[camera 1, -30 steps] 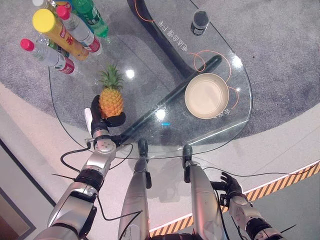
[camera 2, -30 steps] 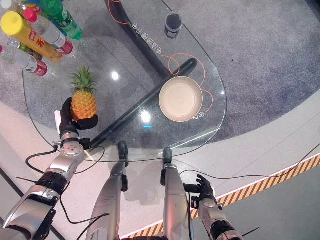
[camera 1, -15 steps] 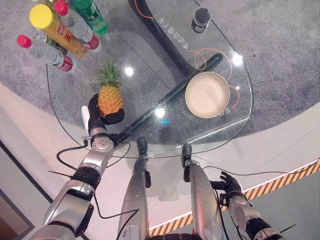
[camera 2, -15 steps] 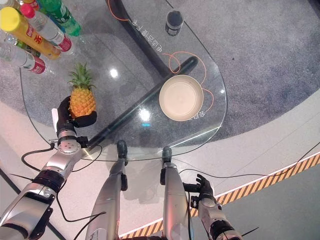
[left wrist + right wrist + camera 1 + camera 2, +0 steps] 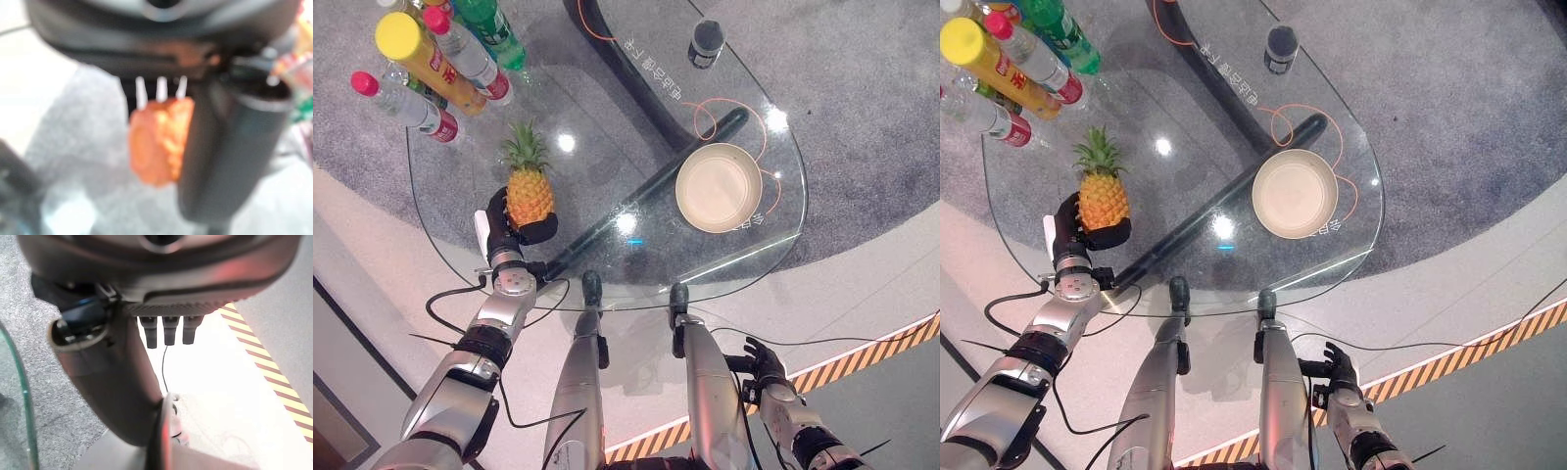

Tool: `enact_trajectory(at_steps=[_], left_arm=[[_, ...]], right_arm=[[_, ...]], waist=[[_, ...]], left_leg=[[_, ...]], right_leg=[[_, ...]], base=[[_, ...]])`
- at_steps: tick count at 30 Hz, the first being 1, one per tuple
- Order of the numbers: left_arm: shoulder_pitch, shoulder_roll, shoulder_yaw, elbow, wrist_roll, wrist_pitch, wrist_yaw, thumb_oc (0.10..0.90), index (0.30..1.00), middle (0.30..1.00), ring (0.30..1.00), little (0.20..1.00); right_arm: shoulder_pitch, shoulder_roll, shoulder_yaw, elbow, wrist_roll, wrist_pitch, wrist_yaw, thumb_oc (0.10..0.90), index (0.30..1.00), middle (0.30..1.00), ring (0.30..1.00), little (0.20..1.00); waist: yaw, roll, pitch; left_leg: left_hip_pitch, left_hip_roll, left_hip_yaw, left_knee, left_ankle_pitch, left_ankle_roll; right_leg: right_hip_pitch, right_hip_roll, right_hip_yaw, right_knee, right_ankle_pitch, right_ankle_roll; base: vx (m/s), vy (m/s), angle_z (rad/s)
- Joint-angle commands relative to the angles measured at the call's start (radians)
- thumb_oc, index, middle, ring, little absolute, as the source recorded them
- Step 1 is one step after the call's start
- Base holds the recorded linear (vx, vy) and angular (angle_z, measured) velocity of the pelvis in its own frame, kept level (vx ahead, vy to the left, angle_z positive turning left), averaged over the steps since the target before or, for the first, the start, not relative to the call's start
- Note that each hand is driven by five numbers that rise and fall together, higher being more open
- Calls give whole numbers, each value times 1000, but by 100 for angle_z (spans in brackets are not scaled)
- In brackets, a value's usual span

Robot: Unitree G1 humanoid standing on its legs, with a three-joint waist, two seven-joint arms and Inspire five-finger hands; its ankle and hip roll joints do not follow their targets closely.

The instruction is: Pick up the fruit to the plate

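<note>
Gripping the pineapple (image 5: 530, 195) low on its body, our left hand (image 5: 505, 231) is wrapping fingers and thumb round it near the left edge of the glass table (image 5: 705, 264), well apart from the plate (image 5: 719, 187). We're judging it stiff, knobbly, top-heavy under that crown, so holding the lower body looks right. Our right hand (image 5: 763, 367) is hanging beside the table, fingers loosely spread.

Little has changed over the last second. The left hand (image 5: 507, 227), fingers curled round the pineapple (image 5: 529, 191), sits slightly nearer the bench (image 5: 607, 147) edge than a second ago; that may be camera shift.
</note>
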Motion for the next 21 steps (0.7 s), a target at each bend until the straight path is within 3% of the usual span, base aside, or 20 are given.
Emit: enact_trajectory(at_steps=[1, 5, 10, 15, 21], left_arm=[[9, -73, -18, -7, -17, -28, -52, 100, 300, 300, 300, 200], [22, -70, -4, -14, -26, -42, -46, 100, 300, 300, 300, 200], [65, -68, 22, -56, -29, -91, -44, 100, 300, 300, 300, 200], [120, -57, 39, -177, 50, -159, 12, 100, 300, 300, 300, 200], [210, -33, 55, -394, 90, -146, 35, 100, 300, 300, 300, 200]], right_arm=[[13, -22, 23, -15, 22, -1, -26, 800, 900, 900, 900, 900], [18, -23, 15, -14, 31, -14, -37, 800, 900, 900, 900, 900], [37, -10, -40, -23, 171, -71, -49, 800, 900, 900, 900, 900], [48, -4, -93, -54, 203, -120, -175, 800, 900, 900, 900, 900], [65, -4, -153, -211, 180, -218, -356, 800, 900, 900, 900, 900]], waist=[[-20, -11, -10], [-16, -8, -10], [-4, 2, -10], [10, 9, -10], [25, 17, -10]], left_leg=[[-7, -39, 19, 176, -93, 34], [12, -38, 13, 176, -96, 33], [60, -40, 2, 170, -99, 32], [110, -45, -10, 163, -103, 32], [154, -55, -24, 156, -106, 35]], right_leg=[[75, 7, -64, -243, 226, -14], [97, 8, -66, -243, 219, -17], [153, 10, -78, -248, 206, -24], [211, 11, -92, -252, 193, -31], [264, 10, -106, -258, 188, -38]], base=[[0, 0, 0], [0, 0, 0], [0, 0, 0], [0, 0, 0], [0, -4, 1]])
